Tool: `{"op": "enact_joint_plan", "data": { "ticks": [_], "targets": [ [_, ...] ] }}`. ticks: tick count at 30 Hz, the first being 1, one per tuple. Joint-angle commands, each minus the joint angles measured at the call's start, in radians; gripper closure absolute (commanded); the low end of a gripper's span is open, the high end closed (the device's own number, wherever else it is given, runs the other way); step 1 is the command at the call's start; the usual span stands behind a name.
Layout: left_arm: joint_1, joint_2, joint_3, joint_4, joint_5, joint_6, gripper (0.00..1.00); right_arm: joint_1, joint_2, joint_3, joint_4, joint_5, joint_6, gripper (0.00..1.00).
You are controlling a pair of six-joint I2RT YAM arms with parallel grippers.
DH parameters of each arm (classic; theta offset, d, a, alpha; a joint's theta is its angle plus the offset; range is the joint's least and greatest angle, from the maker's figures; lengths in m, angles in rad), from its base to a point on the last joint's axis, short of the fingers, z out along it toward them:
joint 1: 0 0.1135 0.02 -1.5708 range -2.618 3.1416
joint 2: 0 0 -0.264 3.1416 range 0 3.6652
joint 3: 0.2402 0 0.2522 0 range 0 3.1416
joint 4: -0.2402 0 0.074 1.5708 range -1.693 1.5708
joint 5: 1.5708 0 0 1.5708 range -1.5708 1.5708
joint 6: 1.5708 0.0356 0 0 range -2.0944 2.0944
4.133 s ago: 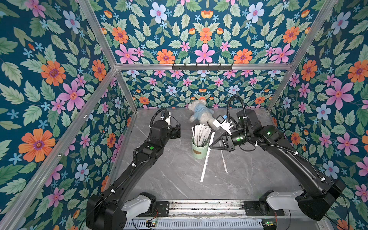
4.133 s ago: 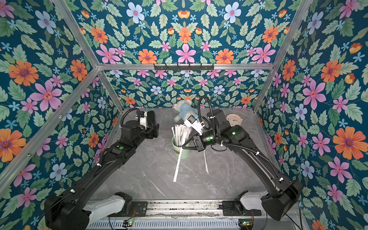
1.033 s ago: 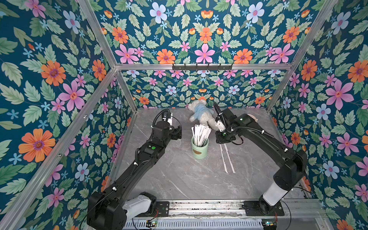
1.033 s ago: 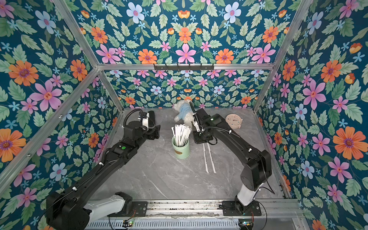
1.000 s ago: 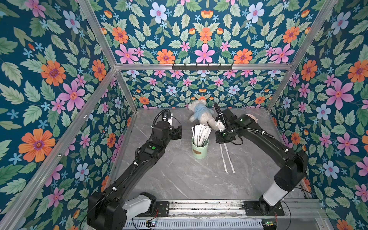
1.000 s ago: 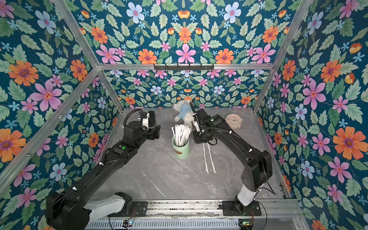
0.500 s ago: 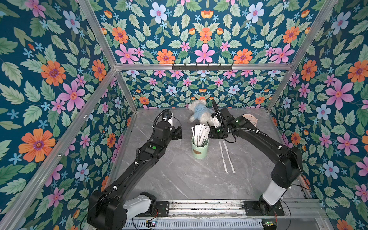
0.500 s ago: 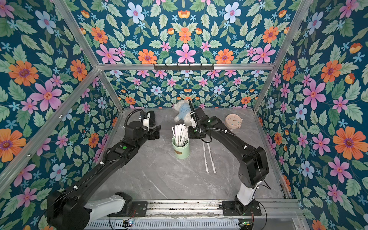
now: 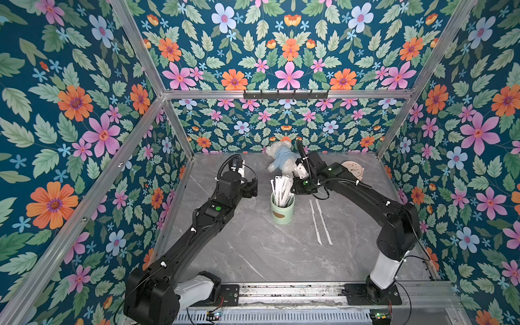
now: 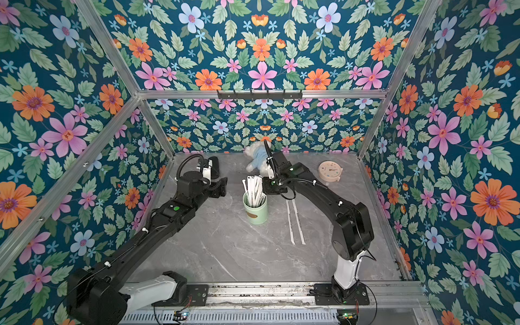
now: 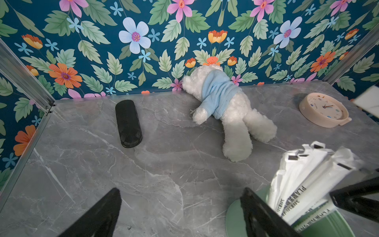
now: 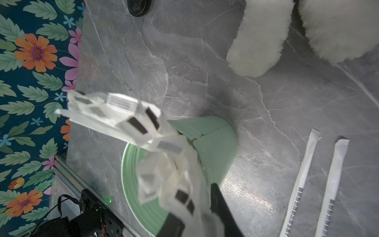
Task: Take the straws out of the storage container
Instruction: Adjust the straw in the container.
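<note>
Right gripper point(image 12: 192, 203) was seen closing on straws point(image 12: 131, 123) above cup point(image 12: 213, 139) rim. Left gripper point(image 11: 181, 191) was held spread, just beside cup. Loose straws point(image 9: 320, 222) were laid nearby; open table point(image 9: 253, 253) was seen frontward.

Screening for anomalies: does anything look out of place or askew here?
Nothing damaged or spilled. A plush toy lies face down by the back wall; two wrapped straws lie parallel on the table beside the mint-green cup.

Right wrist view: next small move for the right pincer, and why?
Probably close the right pincer onto the straws: its fingers flank their tops above the storage container, but a firm grip isn't evident. Only two loose straws lie on the table; many remain inside.
</note>
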Motion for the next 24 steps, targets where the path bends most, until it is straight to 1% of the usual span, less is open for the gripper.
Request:
{"op": "enact_joint_plan", "data": {
  "ticks": [1, 4, 10, 14, 17, 24],
  "targets": [
    [-0.001, 0.0, 0.001, 0.015, -0.015, 0.013, 0.07, 0.001, 0.004, 0.018, -0.014, -0.012, -0.002, 0.84],
    [-0.001, 0.002, 0.002, 0.014, -0.014, 0.014, 0.07, 0.002, -0.007, 0.018, -0.02, -0.016, -0.002, 0.86],
    [-0.002, 0.001, 0.002, 0.014, -0.012, 0.013, 0.07, 0.002, -0.026, 0.02, -0.054, -0.014, -0.017, 0.87],
    [-0.001, 0.0, 0.001, 0.014, -0.014, 0.014, 0.07, 0.003, -0.014, 0.057, -0.099, -0.016, -0.047, 0.87],
    [-0.002, 0.0, 0.001, 0.014, -0.016, 0.015, 0.07, 0.005, 0.021, 0.13, -0.168, -0.025, -0.093, 0.88],
    [-0.002, 0.002, 0.0, 0.014, -0.016, 0.016, 0.07, 0.029, 0.176, 0.417, -0.409, -0.01, -0.238, 0.89]
  ]
}}
